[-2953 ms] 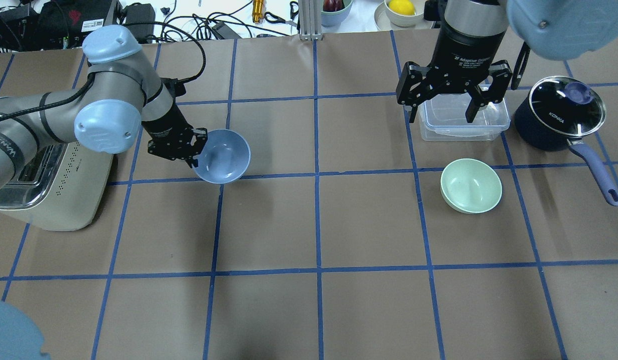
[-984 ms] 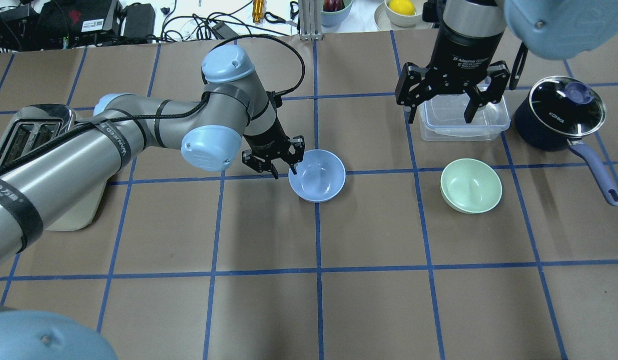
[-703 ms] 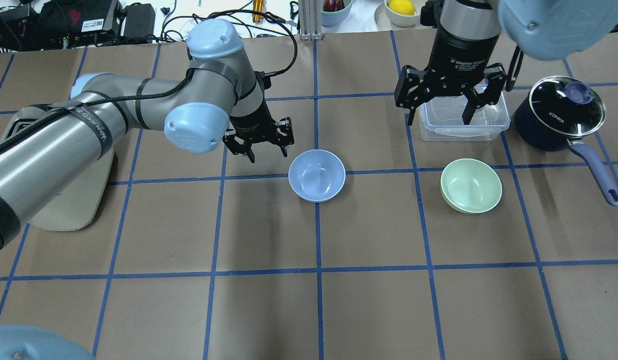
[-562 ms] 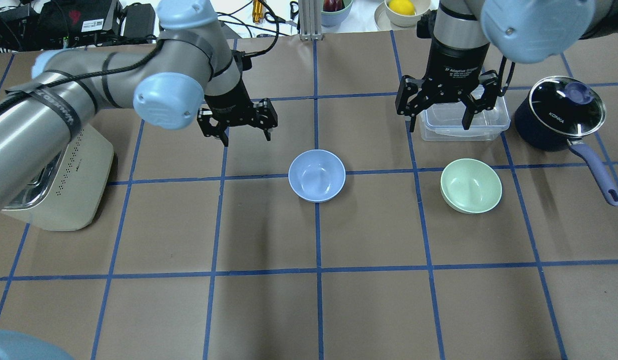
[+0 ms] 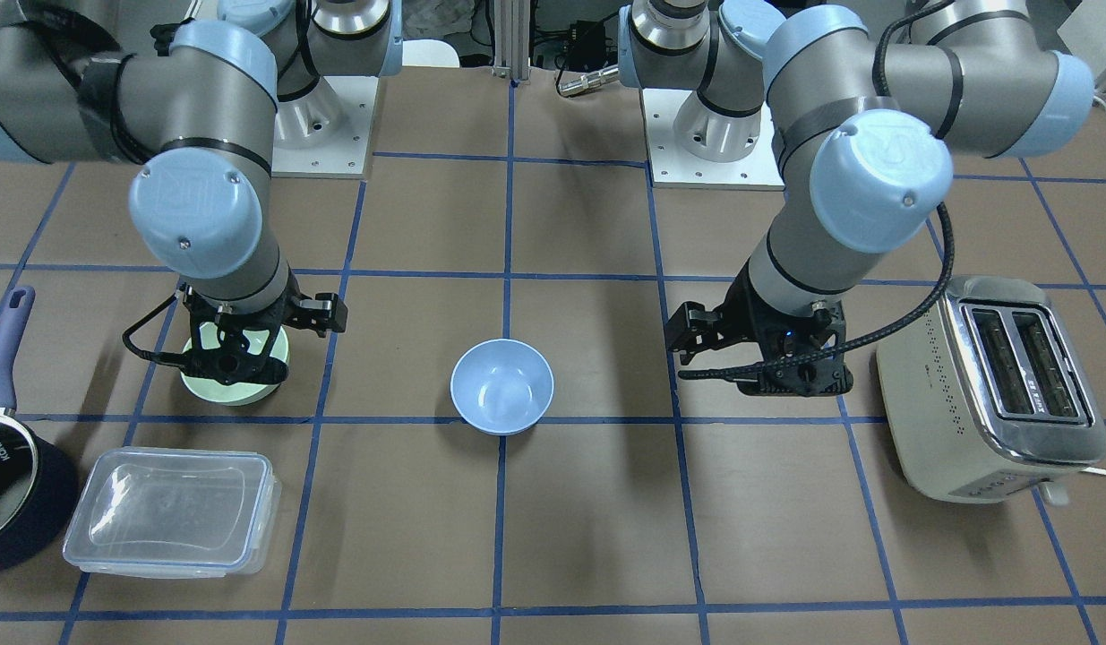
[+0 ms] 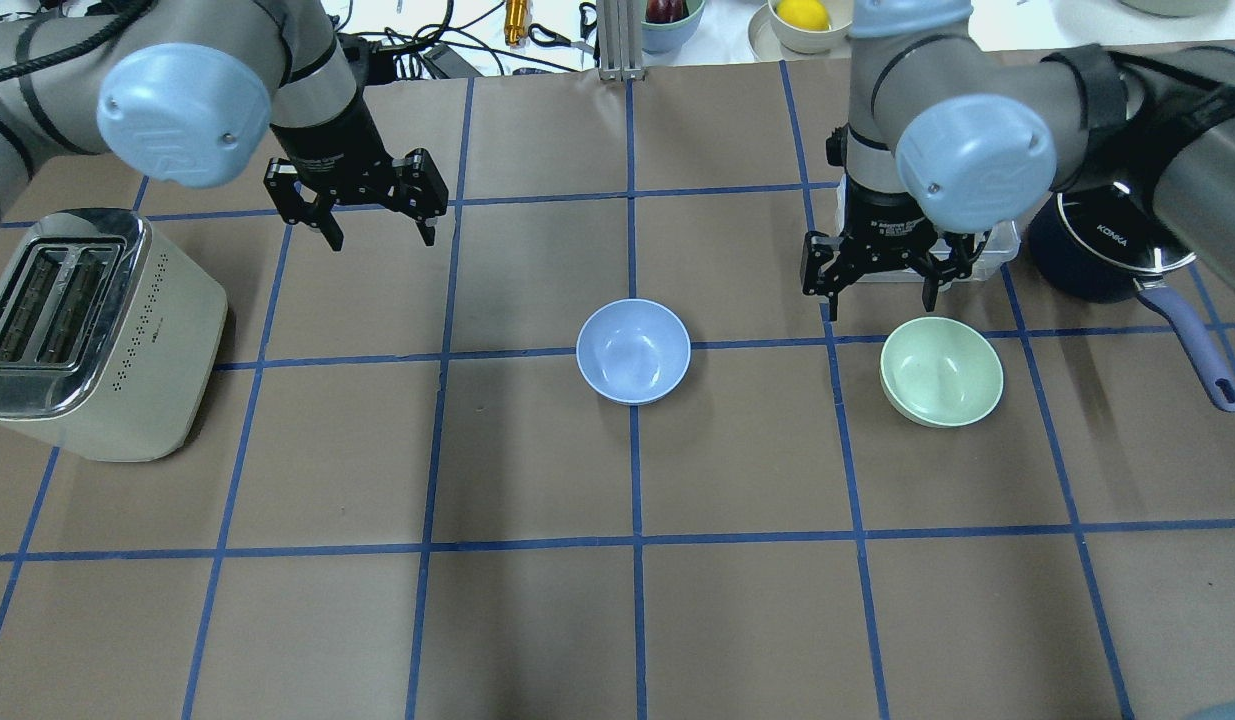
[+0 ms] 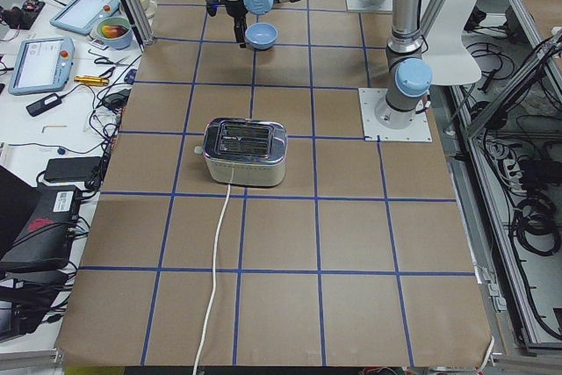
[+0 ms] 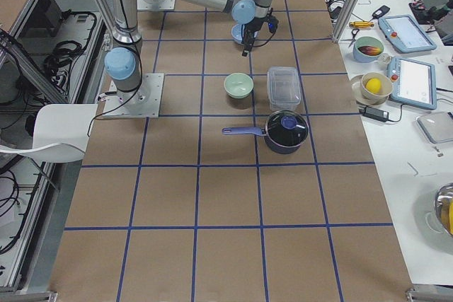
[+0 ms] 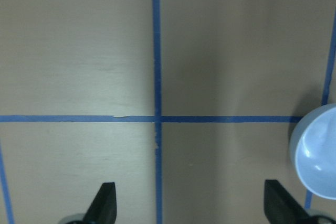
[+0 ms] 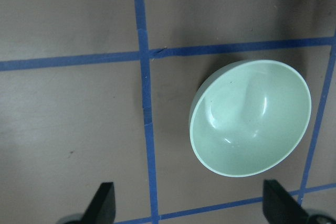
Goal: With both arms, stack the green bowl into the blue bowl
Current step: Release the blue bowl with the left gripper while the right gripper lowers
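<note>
The blue bowl stands upright and alone at the table's middle, also in the front view and at the right edge of the left wrist view. The green bowl stands upright on the right, also in the right wrist view. My left gripper is open and empty, raised well behind and to the left of the blue bowl. My right gripper is open and empty, just behind and left of the green bowl, not touching it. In the front view it hides most of the green bowl.
A cream toaster stands at the left. A clear lidded container and a dark navy saucepan with a long handle stand behind and to the right of the green bowl. Bowls with fruit sit beyond the back edge.
My left gripper carried the blue bowl to the table's middle, let go of it, then pulled back left and up. My right gripper moved down and nearer the green bowl.
</note>
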